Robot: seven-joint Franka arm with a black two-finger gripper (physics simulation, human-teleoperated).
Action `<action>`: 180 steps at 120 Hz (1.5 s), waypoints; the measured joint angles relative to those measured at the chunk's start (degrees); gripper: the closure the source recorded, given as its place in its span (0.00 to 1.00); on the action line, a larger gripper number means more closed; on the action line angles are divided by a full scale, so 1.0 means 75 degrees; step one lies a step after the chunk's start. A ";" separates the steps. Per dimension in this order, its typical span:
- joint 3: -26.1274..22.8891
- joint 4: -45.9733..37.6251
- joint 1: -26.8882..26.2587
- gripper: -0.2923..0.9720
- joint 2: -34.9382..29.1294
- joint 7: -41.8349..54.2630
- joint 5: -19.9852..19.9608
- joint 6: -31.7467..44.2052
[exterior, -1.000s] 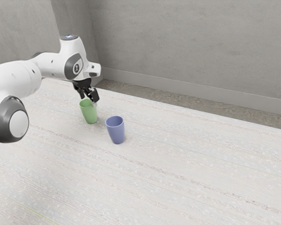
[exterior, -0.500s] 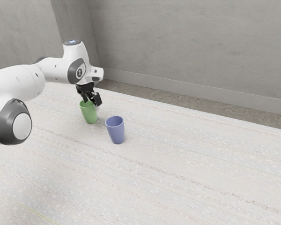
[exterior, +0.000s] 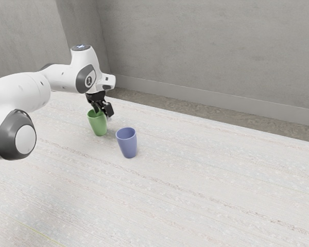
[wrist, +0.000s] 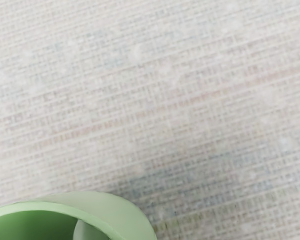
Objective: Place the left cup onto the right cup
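table [exterior: 206, 206]: pale woven-look surface, bare in the foreground.

blue cup [exterior: 126, 144] is seen nearest: upright, mouth up, standing free. It is taken as the target.

green cup [exterior: 97, 125] is set just behind it, toward the exterior view's left. It is upright, near the blue cup but not touching, and is taken as the one to be moved.

gripper [exterior: 102, 109] is held right over the green cup's rim, on the side toward the exterior view's right. It is read as open, with nothing clamped. Whether a tip touches the rim cannot be told. In the wrist view the green cup [wrist: 105, 206] is caught just under the hand: thin wall, hollow inside.

Handling, as judged:
- The cup is expected to be light, rigid, thin-walled and smooth-sided, tapered toward the base.
- A grasp around the body is considered likely to slip on the taper.
- A rim pinch is preferred, with the wall clamped from inside and outside.
- Moderate force is advised. A cup this light is easily tipped by off-centre contact before closure.
- Both cups are mouth-up, so nesting into the blue cup is expected. A level carry and a centred drop are needed.

wall [exterior: 221, 46]: grey concrete, well behind the cups, not a factor.
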 joint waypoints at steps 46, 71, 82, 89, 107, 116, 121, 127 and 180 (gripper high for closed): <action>0.0004 -0.0120 0.0000 0.42 0.0008 0.0032 -0.0075 0.0106; 0.0004 -0.0138 0.0000 0.44 0.0048 0.0036 -0.0101 0.0133; 0.0004 -0.0139 0.0000 0.44 0.0067 0.0037 -0.0133 0.0162; 0.0004 -0.0140 0.0000 0.44 0.0081 0.0038 -0.0144 0.0178; 0.0004 -0.0147 0.0000 0.45 0.0146 0.0041 -0.0164 0.0209; 0.0004 -0.0147 0.0000 0.47 0.0160 0.0043 -0.0170 0.0217; 0.0004 -0.0149 0.0000 0.48 0.0162 0.0044 -0.0175 0.0221; 0.0004 -0.0171 0.0000 0.50 0.0163 0.0046 -0.0180 0.0225; 0.0062 -0.0362 0.0000 0.73 0.0155 0.0075 -0.0318 0.0371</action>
